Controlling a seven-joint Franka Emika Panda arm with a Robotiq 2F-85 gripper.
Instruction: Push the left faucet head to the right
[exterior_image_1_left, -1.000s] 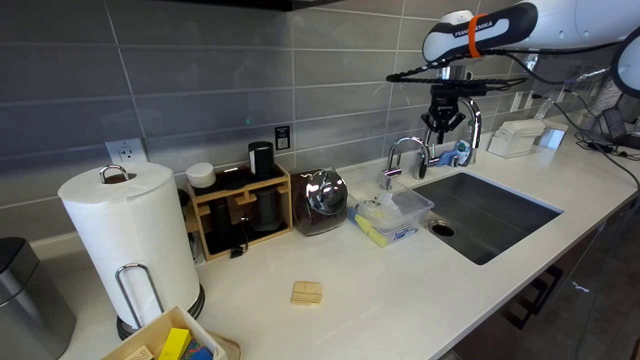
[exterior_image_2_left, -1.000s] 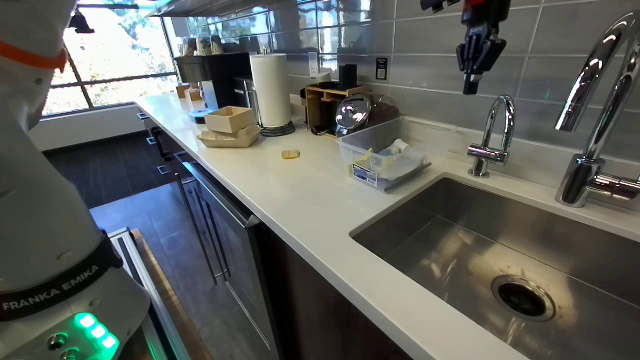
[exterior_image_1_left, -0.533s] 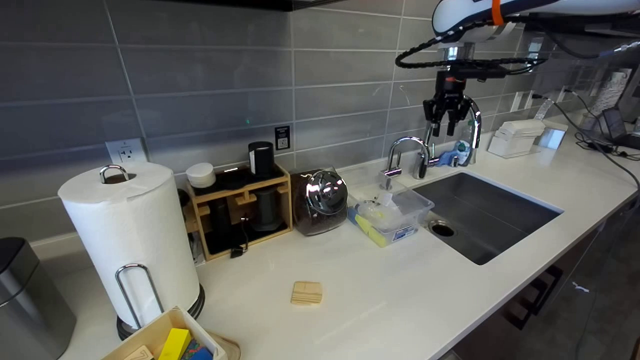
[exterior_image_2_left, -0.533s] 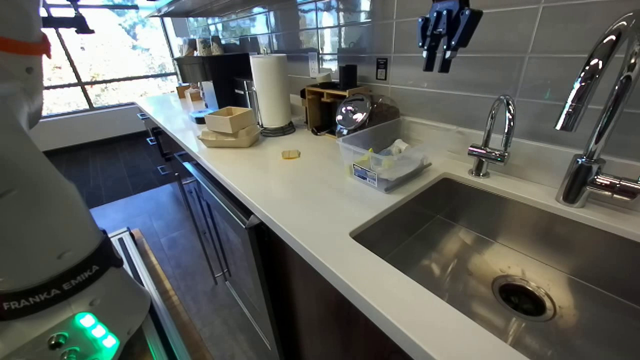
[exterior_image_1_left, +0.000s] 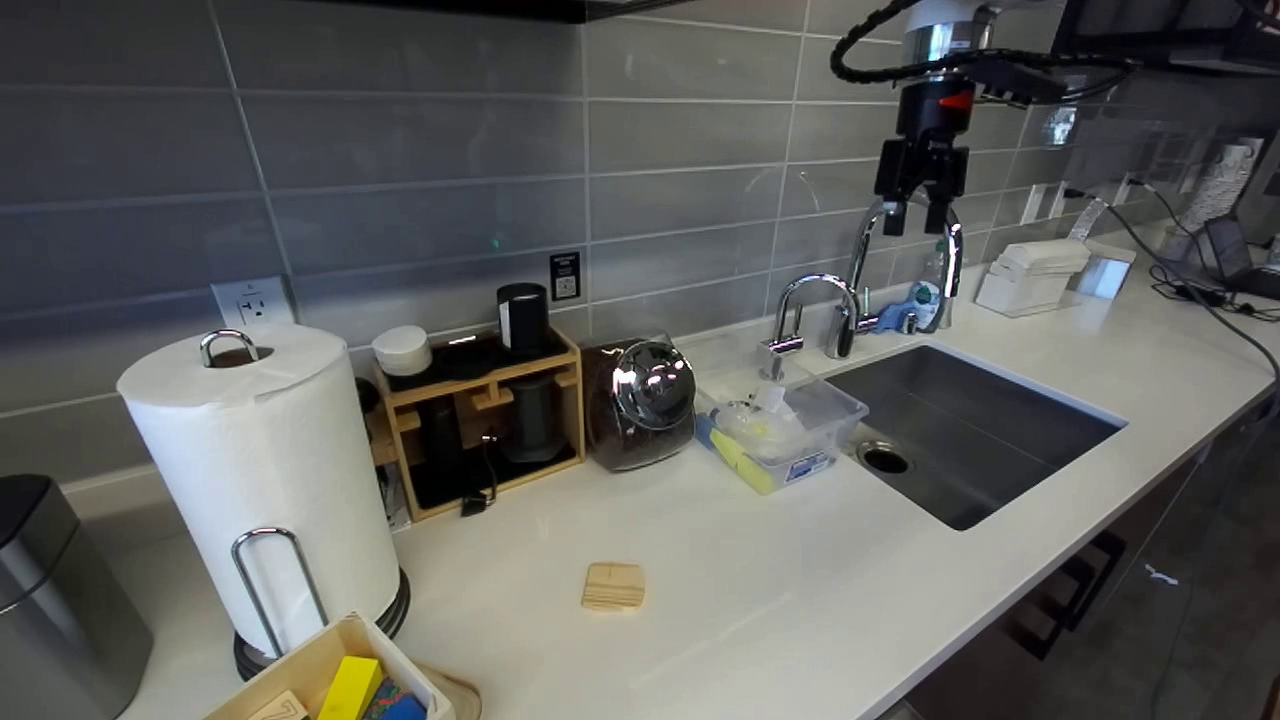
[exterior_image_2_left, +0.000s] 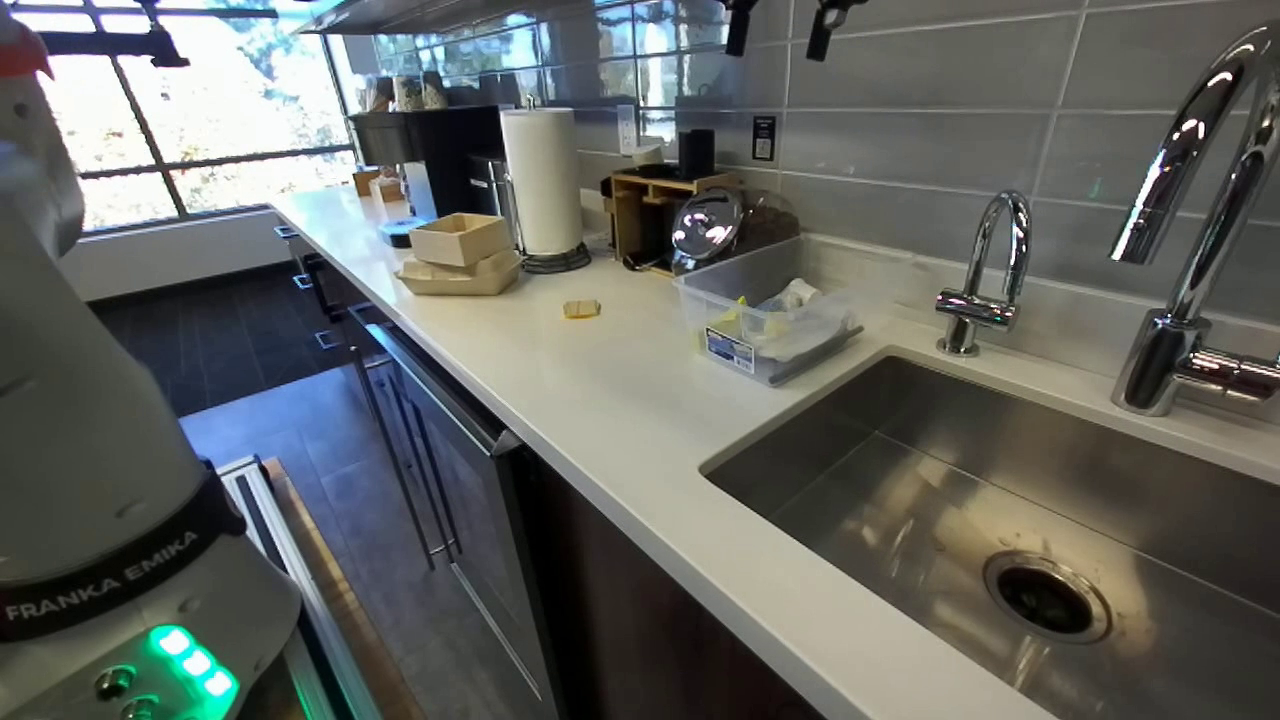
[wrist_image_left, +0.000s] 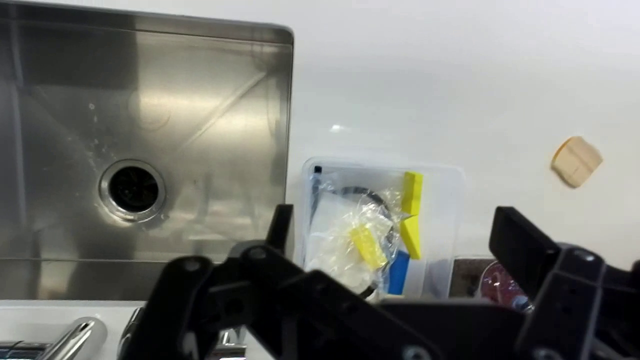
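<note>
Jaws spread wide, the gripper (exterior_image_1_left: 915, 219) is hanging well apart from the left faucet head (exterior_image_2_left: 1019, 240), which is standing between a plastic bin (exterior_image_2_left: 750, 272) and the taller faucet (exterior_image_2_left: 1150, 365); the jaws are gaping wider than half a second ago.

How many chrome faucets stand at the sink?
2. The shorter gooseneck faucet stands behind the sink, nearest the clear plastic bin; the taller high-arched faucet stands farther along that edge. None seems hidden.

Chrome left faucet head (exterior_image_2_left: 1018, 245), black gripper (exterior_image_1_left: 914, 218), white counter (exterior_image_1_left: 740, 590)

Far tiles (exterior_image_1_left: 685, 200) are grey with pale lines; the bin (wrist_image_left: 441, 212) is clear; the dim jar (exterior_image_1_left: 640, 450) looks perhaps brown.
</note>
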